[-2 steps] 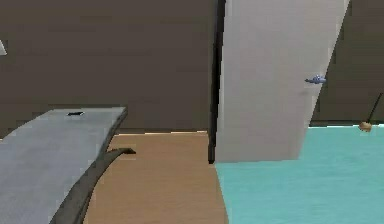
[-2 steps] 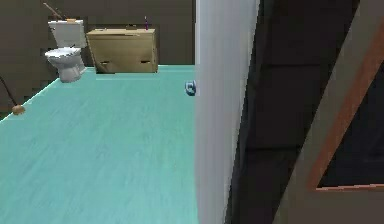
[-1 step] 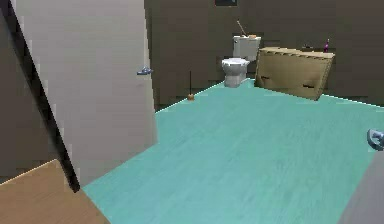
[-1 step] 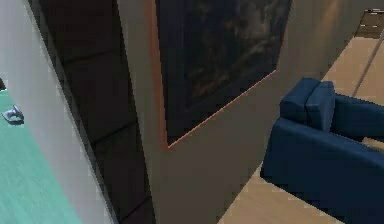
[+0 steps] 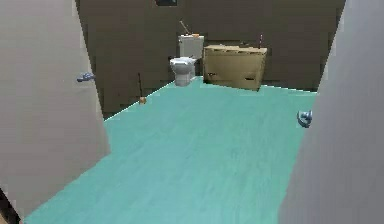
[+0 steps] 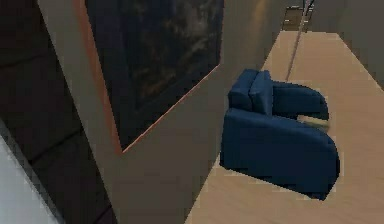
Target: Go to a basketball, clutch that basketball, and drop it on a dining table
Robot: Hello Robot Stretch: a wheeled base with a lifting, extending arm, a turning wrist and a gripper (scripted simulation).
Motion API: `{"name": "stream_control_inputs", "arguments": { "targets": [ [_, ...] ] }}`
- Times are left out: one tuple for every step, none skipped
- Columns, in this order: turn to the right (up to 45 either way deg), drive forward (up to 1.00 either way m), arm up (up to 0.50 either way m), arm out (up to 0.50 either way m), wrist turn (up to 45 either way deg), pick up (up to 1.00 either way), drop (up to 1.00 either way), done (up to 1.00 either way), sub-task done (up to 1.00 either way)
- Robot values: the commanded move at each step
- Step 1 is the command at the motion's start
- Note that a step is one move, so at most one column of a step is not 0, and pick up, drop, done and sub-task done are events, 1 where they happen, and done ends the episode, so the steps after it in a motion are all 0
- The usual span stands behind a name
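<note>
Teal floor [image 5: 200,140] ahead, toilet [image 5: 183,68] and wooden cabinet [image 5: 236,66] at the far wall; sideways, blue armchair [image 6: 280,135] near a framed picture [image 6: 155,55]. State of the jaws: cannot tell.

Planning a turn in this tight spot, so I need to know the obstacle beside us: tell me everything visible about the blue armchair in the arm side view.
The armchair is dark blue and looks upholstered, with a thick back cushion, broad rounded arms and a low seat. It stands upright on the light wooden floor, its back toward the wall that bears a large dark framed picture. Whether it touches that wall cannot be told. A small pale patch shows near its far arm.
</note>
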Motion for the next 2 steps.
{"name": "stream_control_inputs", "arguments": {
  "targets": [
    [0.0,1.00,0.00,0.00,0.0,0.00,0.00,0.00,0.00],
    [27.0,0.00,0.00,0.00,0.0,0.00,0.00,0.00,0.00]
  ]
}}
